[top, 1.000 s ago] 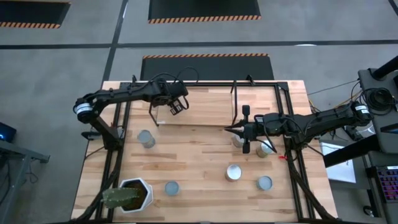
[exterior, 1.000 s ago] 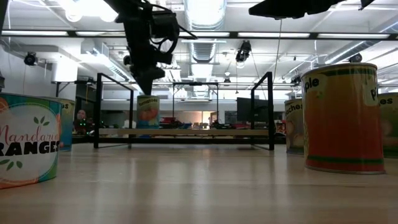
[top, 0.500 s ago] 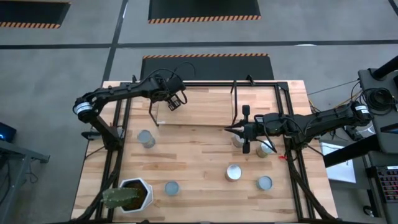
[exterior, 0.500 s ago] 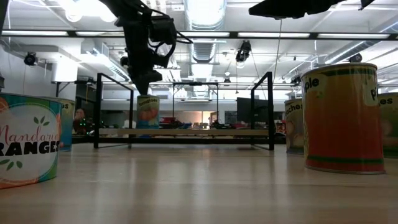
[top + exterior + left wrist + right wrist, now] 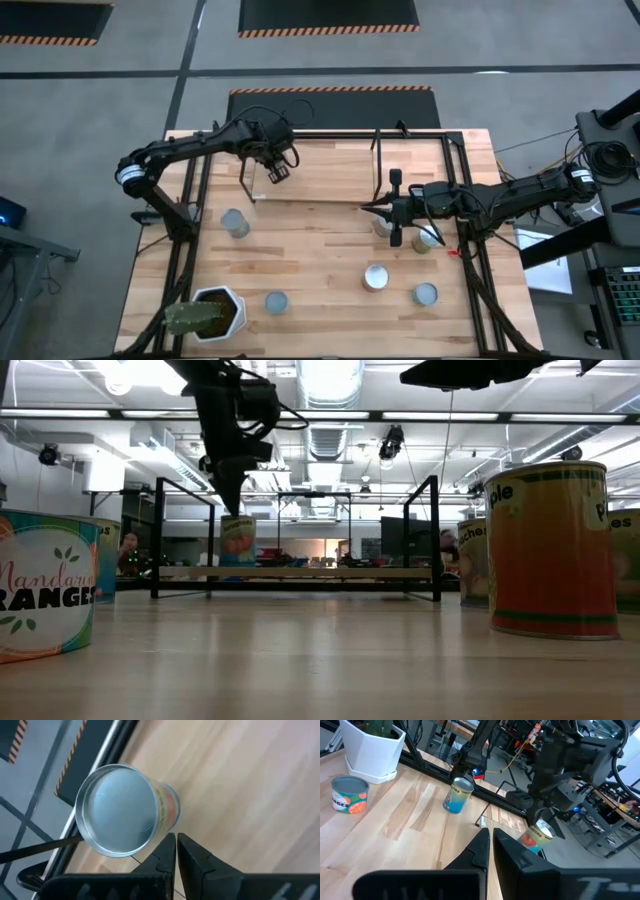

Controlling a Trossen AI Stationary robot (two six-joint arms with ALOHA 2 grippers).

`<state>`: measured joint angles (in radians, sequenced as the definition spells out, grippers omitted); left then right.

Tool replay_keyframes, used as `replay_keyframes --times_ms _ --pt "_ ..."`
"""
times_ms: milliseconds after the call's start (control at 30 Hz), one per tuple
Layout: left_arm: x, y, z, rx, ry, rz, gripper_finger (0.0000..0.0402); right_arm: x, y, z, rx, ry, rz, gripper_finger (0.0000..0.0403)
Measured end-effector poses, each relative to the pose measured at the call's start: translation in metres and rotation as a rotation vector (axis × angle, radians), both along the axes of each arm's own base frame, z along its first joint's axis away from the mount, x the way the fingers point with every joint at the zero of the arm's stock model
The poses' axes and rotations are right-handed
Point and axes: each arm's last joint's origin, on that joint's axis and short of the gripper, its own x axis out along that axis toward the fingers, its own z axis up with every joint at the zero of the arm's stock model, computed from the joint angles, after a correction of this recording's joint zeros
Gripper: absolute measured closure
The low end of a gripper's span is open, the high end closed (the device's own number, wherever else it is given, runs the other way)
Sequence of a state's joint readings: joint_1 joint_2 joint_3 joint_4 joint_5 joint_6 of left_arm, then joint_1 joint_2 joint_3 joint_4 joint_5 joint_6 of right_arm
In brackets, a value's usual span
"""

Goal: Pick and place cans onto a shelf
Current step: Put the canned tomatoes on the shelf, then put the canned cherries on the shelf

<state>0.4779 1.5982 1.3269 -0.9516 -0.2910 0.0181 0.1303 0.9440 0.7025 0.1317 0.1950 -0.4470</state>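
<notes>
One small silvery-topped tin can (image 5: 122, 810) stands on the low light-wood shelf (image 5: 330, 175), just beside the left end effector (image 5: 176, 851), clenched and empty above it; the grasp appears still to come, so opening to take this can likely follows, while the right end effector (image 5: 392, 208), likewise clenched, waits mid-table.
</notes>
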Motion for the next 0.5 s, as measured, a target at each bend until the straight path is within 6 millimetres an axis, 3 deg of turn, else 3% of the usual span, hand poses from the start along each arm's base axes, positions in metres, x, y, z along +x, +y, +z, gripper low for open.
replay_keyframes --times_ms 267,500 --pt "-0.003 0.006 -0.001 0.016 -0.007 0.059 0.0402 0.0 0.0 0.0 -0.003 0.0 0.001 0.039" --pt "0.004 -0.011 0.012 0.005 -0.073 0.075 0.0402 0.0 0.0 0.0 -0.008 0.001 0.001 0.039"
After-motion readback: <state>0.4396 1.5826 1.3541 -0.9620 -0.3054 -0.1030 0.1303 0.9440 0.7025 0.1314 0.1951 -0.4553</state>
